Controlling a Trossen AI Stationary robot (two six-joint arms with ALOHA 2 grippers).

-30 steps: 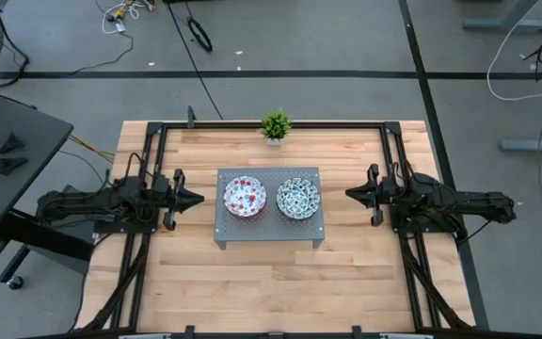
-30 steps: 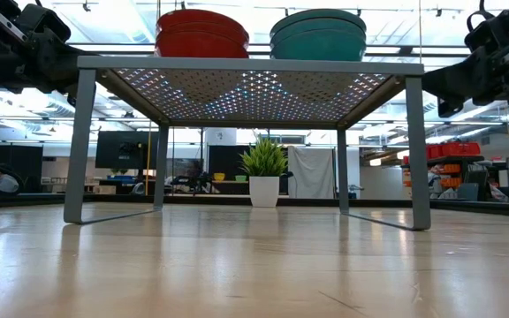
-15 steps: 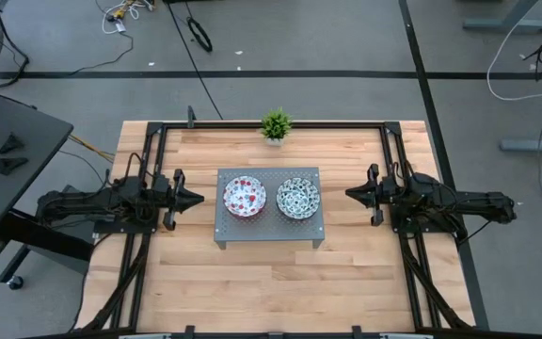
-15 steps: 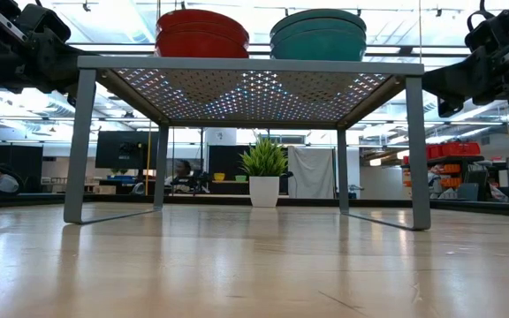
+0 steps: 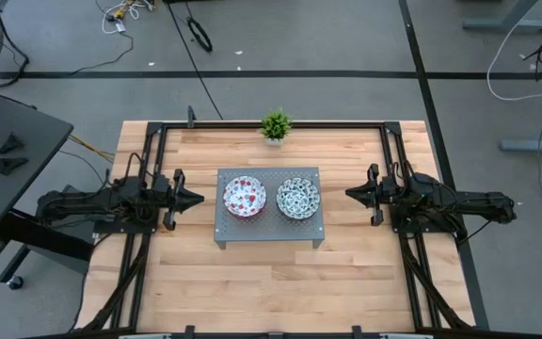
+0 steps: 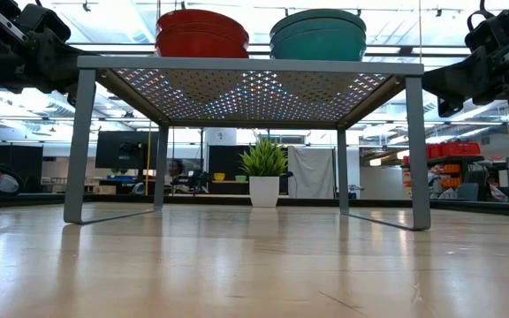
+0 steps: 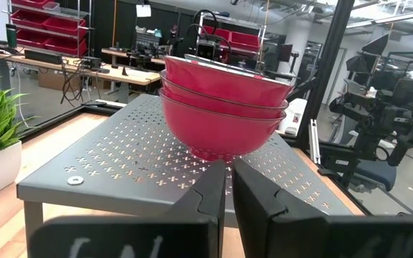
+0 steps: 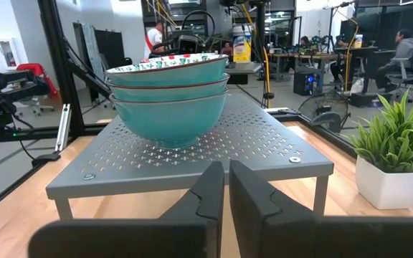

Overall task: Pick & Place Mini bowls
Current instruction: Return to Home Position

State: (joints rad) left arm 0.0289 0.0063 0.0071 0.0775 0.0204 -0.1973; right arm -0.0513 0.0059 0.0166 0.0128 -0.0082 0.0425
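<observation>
The light wooden table is pictured with a grey perforated metal shelf at its centre. The left gripper is held at the shelf's 9 o'clock, the right gripper at 3 o'clock, fingers pressed together on nothing. Three stacked red-spotted white ceramic mini bowls are seen on the shelf's 9 o'clock half, three stacked blue-green-patterned mini bowls on its 3 o'clock half. A small green potted plant is set at 12 o'clock.
</observation>
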